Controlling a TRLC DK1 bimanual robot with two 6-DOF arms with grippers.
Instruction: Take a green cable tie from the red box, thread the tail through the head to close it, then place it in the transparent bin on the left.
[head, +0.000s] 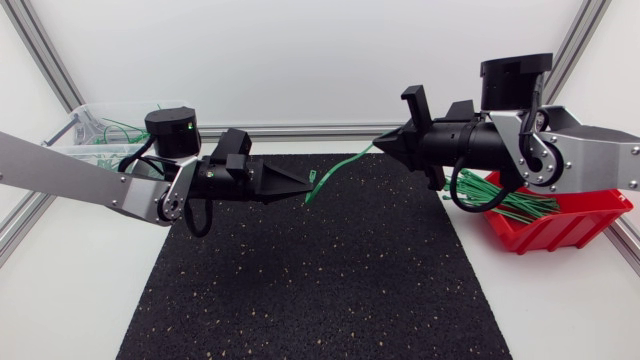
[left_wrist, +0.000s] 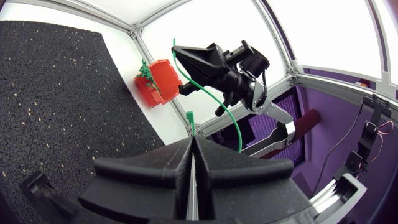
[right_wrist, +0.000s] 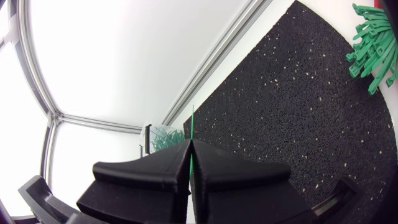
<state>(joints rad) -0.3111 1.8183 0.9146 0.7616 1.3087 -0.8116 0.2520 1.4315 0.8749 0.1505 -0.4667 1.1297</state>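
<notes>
Fingers (left_wrist: 155, 171) of the left gripper (head: 303, 187) are pressed together, pinching the tie (head: 338, 169) close to its head (left_wrist: 189, 117), which sticks out just past the fingertips. The right gripper (head: 380, 145) has its fingers (right_wrist: 236, 174) pressed together as well, on the tie's tail. In the right wrist view a thin green tip (right_wrist: 192, 121) pokes out from the seam between them.

The tie hangs in the air above the middle of the mat (head: 300, 280), stretched as a shallow arc between the two grippers. It runs from the right gripper, further back and to the right, down to the left gripper, nearer and to the left. It dips a little below the left fingertips. The two grippers point at each other and are near but apart, with only the tie joining them. In the left wrist view the right gripper (left_wrist: 185, 55) shows ahead, with the tail poking out beyond it.

The box (head: 560, 225) sits at the right edge of the table, beside the mat and partly under the right arm. A bundle of ties (head: 505, 200) spills over its left rim towards the mat. The bin (head: 85, 130) stands at the far left corner, behind the left arm, with green ties inside it.
</notes>
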